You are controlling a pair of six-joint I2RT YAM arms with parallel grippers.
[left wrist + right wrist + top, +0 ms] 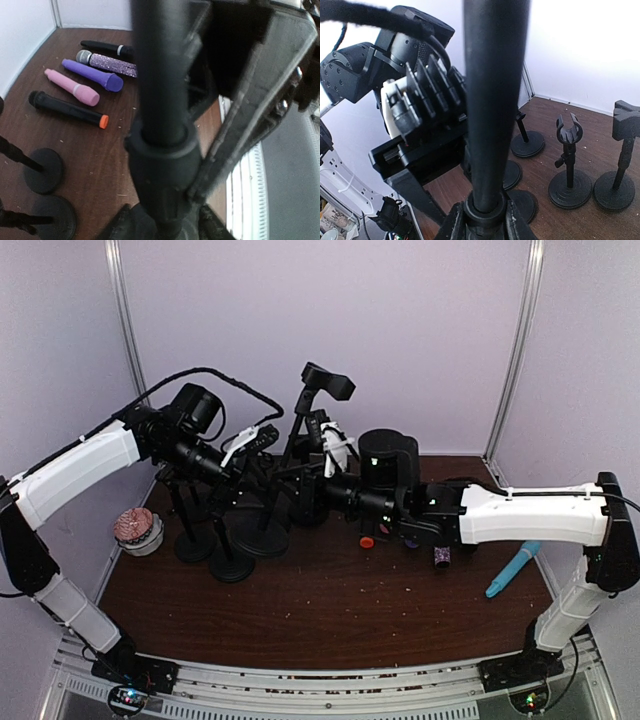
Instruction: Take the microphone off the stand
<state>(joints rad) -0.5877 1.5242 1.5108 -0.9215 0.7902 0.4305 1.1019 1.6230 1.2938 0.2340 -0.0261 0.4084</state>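
In the right wrist view a thick black shaft (495, 100) runs down into a round collar (487, 212), and my right gripper (487, 222) is shut on it at the collar. The left wrist view shows a similar black shaft (160, 65) entering a wider collar (160, 160). My left gripper (167, 227) has a jaw on each side of that collar's lower end, and blur hides whether they touch it. I cannot separate the microphone from the stand's black parts. From above, both grippers (262, 455) (305, 480) meet among the dark stands.
Several loose microphones lie on the table, among them a pink one (72, 88), a purple one (92, 75) and a black one with an orange tip (67, 109). Empty stands (569, 165) (622, 160) (230, 560) crowd the left middle. A bowl (138, 532) sits far left.
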